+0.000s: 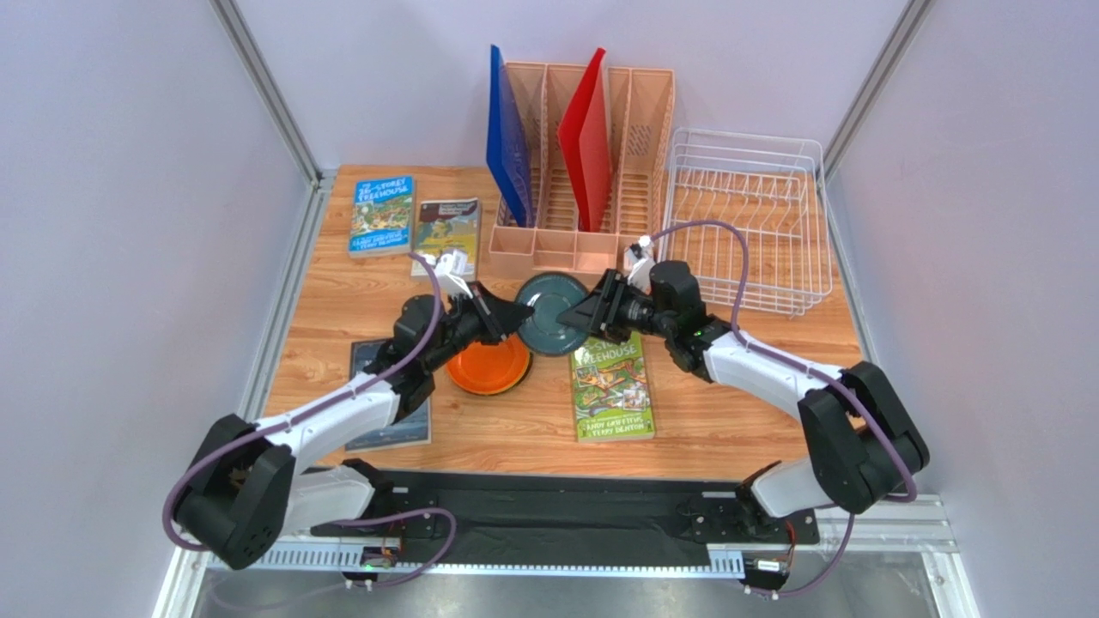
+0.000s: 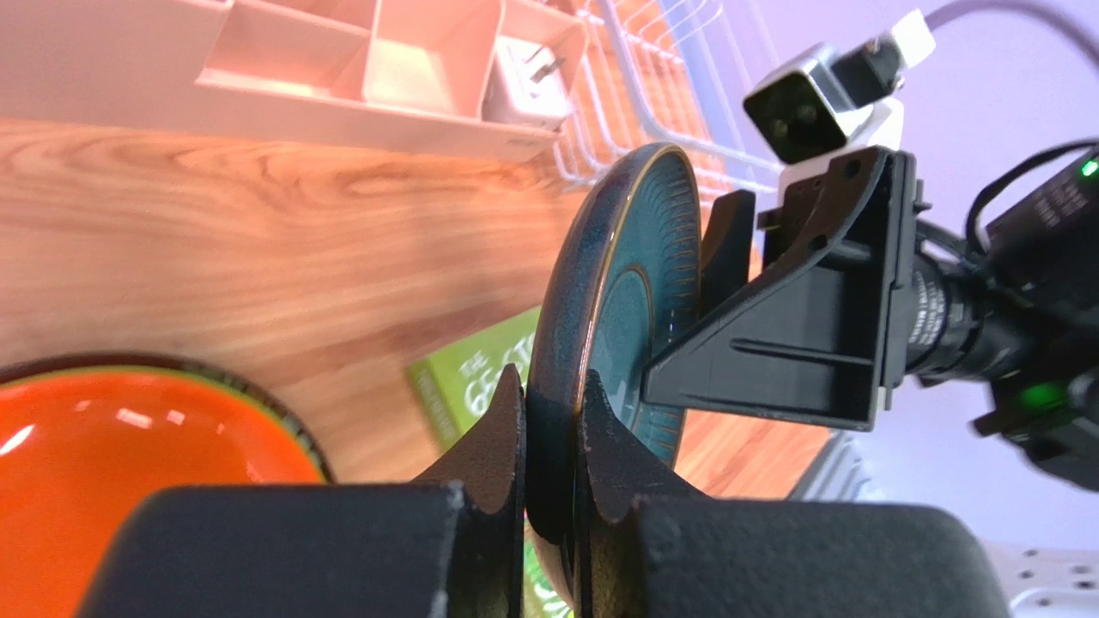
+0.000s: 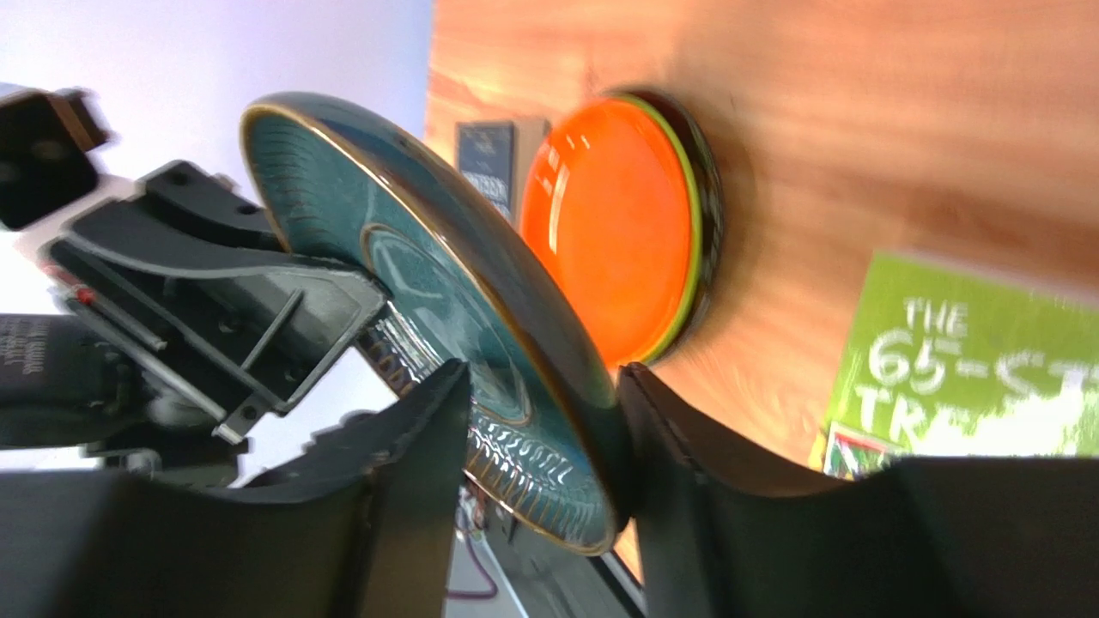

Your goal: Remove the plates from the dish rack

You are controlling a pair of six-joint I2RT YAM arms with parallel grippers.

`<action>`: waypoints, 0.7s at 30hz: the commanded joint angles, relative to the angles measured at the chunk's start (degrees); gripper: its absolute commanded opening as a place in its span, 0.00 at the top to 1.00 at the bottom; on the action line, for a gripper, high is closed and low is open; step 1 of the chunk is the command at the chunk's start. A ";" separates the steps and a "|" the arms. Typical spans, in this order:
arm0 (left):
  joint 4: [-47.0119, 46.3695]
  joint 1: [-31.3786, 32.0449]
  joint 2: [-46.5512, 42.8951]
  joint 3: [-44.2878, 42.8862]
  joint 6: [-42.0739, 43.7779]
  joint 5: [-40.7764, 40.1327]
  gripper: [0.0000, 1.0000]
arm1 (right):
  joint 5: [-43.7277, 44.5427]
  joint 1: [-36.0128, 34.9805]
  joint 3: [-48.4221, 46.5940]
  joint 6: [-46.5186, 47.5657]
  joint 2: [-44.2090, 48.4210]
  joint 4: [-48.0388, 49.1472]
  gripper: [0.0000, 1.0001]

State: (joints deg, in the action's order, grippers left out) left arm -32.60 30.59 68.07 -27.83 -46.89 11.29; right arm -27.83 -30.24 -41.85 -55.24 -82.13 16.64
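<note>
Centre frame, the teal-grey plate [image 1: 552, 313] is dark, finely ribbed round its border and edged in thin gold. Lower left of it, the orange plate [image 1: 489, 366] is glossy, with lime-green and dark rims showing beneath. Upper right, the dish rack [image 1: 748, 219] is white. The organiser [image 1: 581, 238] is pink, holding a blue board [image 1: 507, 129] and a red board [image 1: 587, 135]. The table [image 1: 761, 361] is wood-grained.

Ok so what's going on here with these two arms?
It's a handover: the left claw is pinched shut on the rim of the teal plate, and the right claw straddles the opposite edge with its jaws apart. The orange plate tops a stack on the table, and the white dish rack shows no plates.
</note>
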 commanded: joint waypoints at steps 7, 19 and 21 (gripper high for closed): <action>21.42 0.61 -13.22 2.69 14.63 -18.75 1.00 | 24.30 -1.23 -12.11 18.93 10.66 -27.96 0.37; 20.91 -0.44 -15.17 8.68 16.13 -24.65 1.00 | 35.66 0.79 -13.44 26.51 19.11 -36.68 0.35; 21.70 -0.53 -13.85 8.24 15.78 -24.65 1.00 | 35.83 1.06 -12.48 26.33 19.55 -36.77 0.35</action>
State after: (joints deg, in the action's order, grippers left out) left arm -9.17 30.37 53.41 -19.31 -32.69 -11.94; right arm 4.86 -29.80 -55.00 -30.94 -64.51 -18.57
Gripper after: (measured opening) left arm 0.096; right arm 0.652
